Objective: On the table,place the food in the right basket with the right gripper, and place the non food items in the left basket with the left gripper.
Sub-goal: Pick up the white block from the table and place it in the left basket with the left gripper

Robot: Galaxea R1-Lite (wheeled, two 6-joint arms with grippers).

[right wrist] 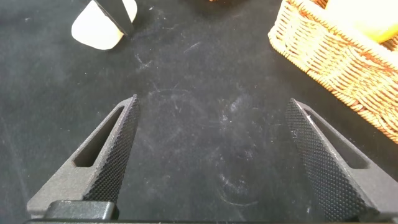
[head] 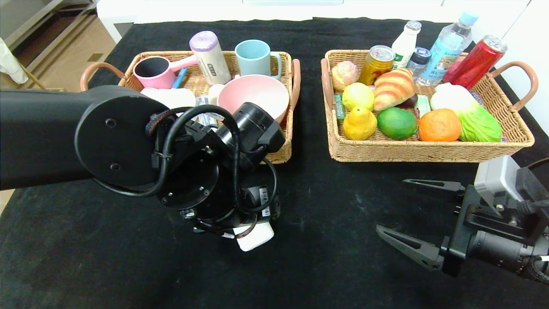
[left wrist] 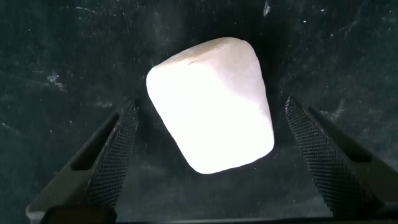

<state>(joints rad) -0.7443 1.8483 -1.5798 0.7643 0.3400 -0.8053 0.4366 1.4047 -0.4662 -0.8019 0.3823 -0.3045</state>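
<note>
The right gripper (right wrist: 208, 152) hangs over the black table (right wrist: 205, 81) with its two textured fingers (right wrist: 115, 149) spread wide and nothing between them. Ahead lies bare scuffed cloth. To its right stands a wicker basket (right wrist: 336, 59) with something yellow-orange inside, probably fruit. Farther left, a white bar (right wrist: 93, 28) lies partly behind a dark finger of the left gripper (right wrist: 118, 14).

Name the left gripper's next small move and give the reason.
Probably close on the white bar: the left gripper is open with a finger on each side of it, not touching, and the bar lies on the table, the last item outside the baskets.
</note>
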